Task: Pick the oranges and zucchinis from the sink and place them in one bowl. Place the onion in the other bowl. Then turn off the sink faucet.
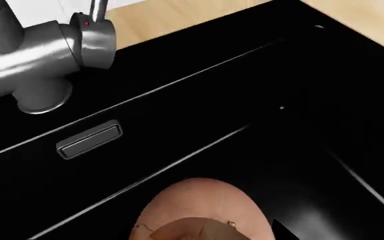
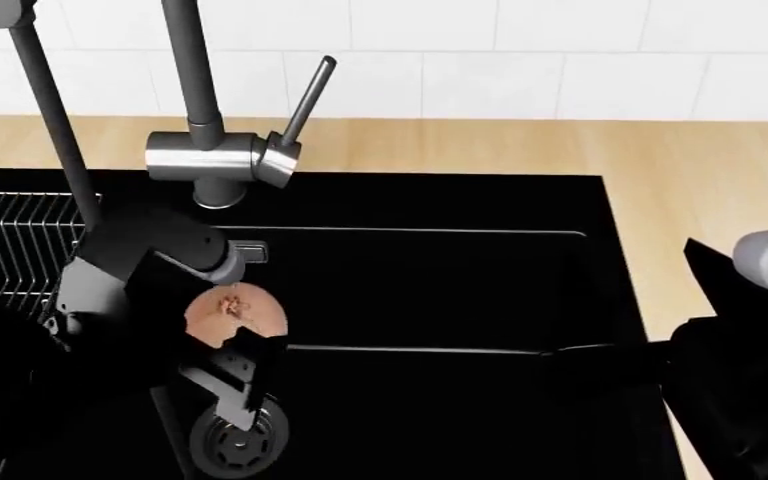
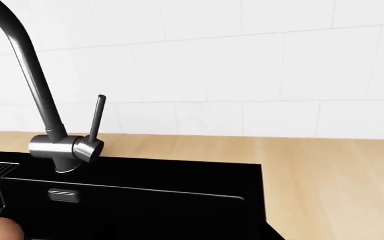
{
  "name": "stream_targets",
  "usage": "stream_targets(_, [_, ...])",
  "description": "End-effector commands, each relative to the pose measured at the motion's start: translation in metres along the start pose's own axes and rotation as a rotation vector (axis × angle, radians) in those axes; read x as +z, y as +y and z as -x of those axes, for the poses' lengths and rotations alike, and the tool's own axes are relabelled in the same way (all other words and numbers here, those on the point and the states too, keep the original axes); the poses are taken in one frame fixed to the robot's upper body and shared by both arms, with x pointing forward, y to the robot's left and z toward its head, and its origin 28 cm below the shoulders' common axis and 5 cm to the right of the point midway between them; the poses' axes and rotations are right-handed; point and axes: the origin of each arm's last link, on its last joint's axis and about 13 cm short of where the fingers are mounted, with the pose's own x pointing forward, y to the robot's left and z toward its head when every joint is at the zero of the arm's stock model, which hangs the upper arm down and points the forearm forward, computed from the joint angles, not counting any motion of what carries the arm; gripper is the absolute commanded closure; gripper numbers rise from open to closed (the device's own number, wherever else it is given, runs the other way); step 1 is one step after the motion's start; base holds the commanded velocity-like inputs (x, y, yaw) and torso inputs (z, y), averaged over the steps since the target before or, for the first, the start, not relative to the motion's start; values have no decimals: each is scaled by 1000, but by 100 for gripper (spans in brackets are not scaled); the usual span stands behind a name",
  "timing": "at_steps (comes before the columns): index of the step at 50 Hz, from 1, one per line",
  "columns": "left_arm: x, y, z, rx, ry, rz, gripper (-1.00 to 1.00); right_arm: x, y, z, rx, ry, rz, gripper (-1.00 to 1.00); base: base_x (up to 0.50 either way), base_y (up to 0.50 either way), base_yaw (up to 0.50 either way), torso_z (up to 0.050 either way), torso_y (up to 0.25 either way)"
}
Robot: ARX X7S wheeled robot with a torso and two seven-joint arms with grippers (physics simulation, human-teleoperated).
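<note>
The onion [image 2: 235, 312] is seen inside the sink [image 2: 491, 290], at about 9 o'clock in the head view, just above the round drain [image 2: 235, 440]. It is a round bulb with no clear long axis; its brown root tuft is turned up toward the head camera. The left gripper [image 2: 231, 345] is set around it, with dark fingers [image 2: 244, 375] showing at 6 o'clock of the bulb, and the onion fills the near edge of the left wrist view [image 1: 202, 210]; it appears to be grasped, though contact at the pads is partly hidden. The faucet [image 2: 217, 155] stands at 12 o'clock of the onion, on the sink's back rim, its rod lever [image 2: 308, 95] tilted up toward 1 o'clock. A wire rack [image 2: 11, 240] lies at 10 o'clock. The right arm [image 2: 738, 360] is held at 3 o'clock; whether its fingers are released or clenched cannot be told
</note>
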Motion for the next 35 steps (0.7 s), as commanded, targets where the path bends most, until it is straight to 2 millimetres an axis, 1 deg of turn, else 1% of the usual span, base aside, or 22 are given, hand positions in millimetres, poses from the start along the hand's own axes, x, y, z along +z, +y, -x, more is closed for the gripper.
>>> stream_targets(1, [1, -9, 48, -10, -216, -88, 100, 0, 2, -2, -4, -19, -5, -100, 0, 0, 0, 0, 0])
stream_targets(2, [-1, -6, 51, 1, -238, -68, 100, 1, 1, -2, -7, -28, -19, -100, 0, 0, 0, 0, 0])
stream_targets(7, [-10, -1, 57, 6, -292, -42, 100, 5, 2, -2, -9, -51, -13, -100, 0, 0, 0, 0, 0])
stream_targets(10, [-10, -1, 61, 23, -321, -38, 100, 5, 3, -3, -16, -55, -12, -100, 0, 0, 0, 0, 0])
stream_targets(13, [-6, 1, 71, 32, -361, -38, 100, 5, 3, -3, -19, -56, -11, -100, 0, 0, 0, 0, 0])
stream_targets(17, [-12, -1, 72, 29, -375, -11, 100, 1, 3, -3, -27, -42, -15, -100, 0, 0, 0, 0, 0])
stream_targets(20, [-13, 0, 76, 20, -386, -7, 100, 2, 4, -4, -27, -43, -19, -100, -206, 59, 0, 0, 0])
stream_targets(27, [-14, -2, 71, 23, -389, -3, 100, -2, 4, -5, -26, -32, -24, -100, -292, 73, 0, 0, 0])
stream_targets(29, [-14, -2, 73, 25, -391, -3, 100, -3, 4, -5, -25, -31, -21, -100, -311, 107, 0, 0, 0])
stream_targets(32, [-7, 3, 78, 50, -408, -8, 100, -1, 4, -4, -24, -33, -13, -100, -271, 208, 0, 0, 0])
stream_targets(35, [-7, 5, 81, 62, -416, -7, 100, -1, 4, -2, -27, -47, -5, -100, -116, 348, 0, 0, 0])
